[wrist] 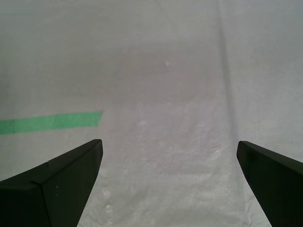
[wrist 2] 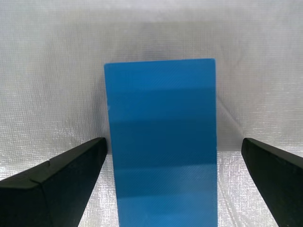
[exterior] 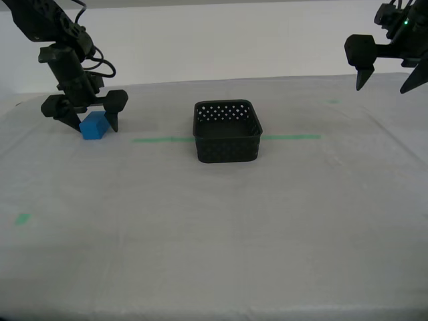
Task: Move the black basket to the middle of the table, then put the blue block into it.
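The black basket (exterior: 227,146) stands empty near the middle of the table (exterior: 214,241), on the green tape line. The blue block (exterior: 94,124) lies on the cloth at the exterior view's left. My second gripper (exterior: 95,130) is lowered around it, open, one finger on each side. In the second wrist view the blue block (wrist 2: 161,142) fills the space between the fingers of my second gripper (wrist 2: 173,141), which do not press on it. My first gripper (exterior: 382,88) hangs open and empty high at the exterior view's right. Under my first gripper (wrist: 169,142) there is only cloth.
A thin green tape line (exterior: 160,140) crosses the table behind the basket, and its end (wrist: 49,122) shows in the first wrist view. Small green marks lie at the exterior view's near left (exterior: 23,218) and far right (exterior: 332,101). A pale wall backs the table.
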{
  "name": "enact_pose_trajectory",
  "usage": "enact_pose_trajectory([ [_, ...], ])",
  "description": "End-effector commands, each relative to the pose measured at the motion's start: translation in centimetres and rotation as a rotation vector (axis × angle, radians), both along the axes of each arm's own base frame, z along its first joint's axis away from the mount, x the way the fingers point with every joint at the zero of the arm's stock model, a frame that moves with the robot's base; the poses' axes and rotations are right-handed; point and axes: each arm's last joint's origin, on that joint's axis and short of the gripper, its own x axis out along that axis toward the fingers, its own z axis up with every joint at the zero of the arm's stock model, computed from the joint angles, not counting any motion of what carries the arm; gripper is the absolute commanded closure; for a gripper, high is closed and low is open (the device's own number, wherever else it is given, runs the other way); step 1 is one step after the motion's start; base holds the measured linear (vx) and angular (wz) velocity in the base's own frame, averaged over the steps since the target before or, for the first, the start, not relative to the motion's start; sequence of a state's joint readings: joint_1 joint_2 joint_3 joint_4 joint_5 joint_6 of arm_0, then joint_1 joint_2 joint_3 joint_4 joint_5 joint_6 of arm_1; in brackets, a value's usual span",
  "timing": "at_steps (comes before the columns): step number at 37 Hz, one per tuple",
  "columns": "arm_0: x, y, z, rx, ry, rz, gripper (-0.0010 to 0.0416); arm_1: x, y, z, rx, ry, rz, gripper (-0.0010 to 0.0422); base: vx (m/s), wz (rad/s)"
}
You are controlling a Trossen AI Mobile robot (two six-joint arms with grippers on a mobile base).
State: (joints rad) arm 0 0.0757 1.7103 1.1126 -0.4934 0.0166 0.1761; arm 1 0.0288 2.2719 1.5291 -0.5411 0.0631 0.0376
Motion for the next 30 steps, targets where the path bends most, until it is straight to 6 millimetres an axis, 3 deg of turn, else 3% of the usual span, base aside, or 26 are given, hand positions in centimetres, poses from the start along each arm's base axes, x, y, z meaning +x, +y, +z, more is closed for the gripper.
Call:
enact_pose_trajectory([
  [1, 0.0, 0.0, 0.0, -0.001, -0.001, 0.000, 0.0007, 0.0, 0.0, 0.5, -0.005, -0.005, -0.006, 0.0012, 0.000, 0.000],
  [12, 0.0, 0.0, 0.0, -0.001, -0.002, 0.000, 0.0007, 0.9, 0.0, 2.0, 0.017, -0.016, -0.007, 0.0012, 0.000, 0.000],
  [23, 0.0, 0.0, 0.0, -0.001, -0.001, 0.001, 0.0007, 0.6, 0.0, 1.6, 0.025, 0.019, -0.010, 0.0013, 0.000, 0.000],
  [30, 0.0, 0.0, 0.0, -0.001, -0.001, 0.000, 0.0007, 0.5, 0.0, 1.6, 0.024, 0.028, -0.012, 0.0045, 0.000, 0.000],
])
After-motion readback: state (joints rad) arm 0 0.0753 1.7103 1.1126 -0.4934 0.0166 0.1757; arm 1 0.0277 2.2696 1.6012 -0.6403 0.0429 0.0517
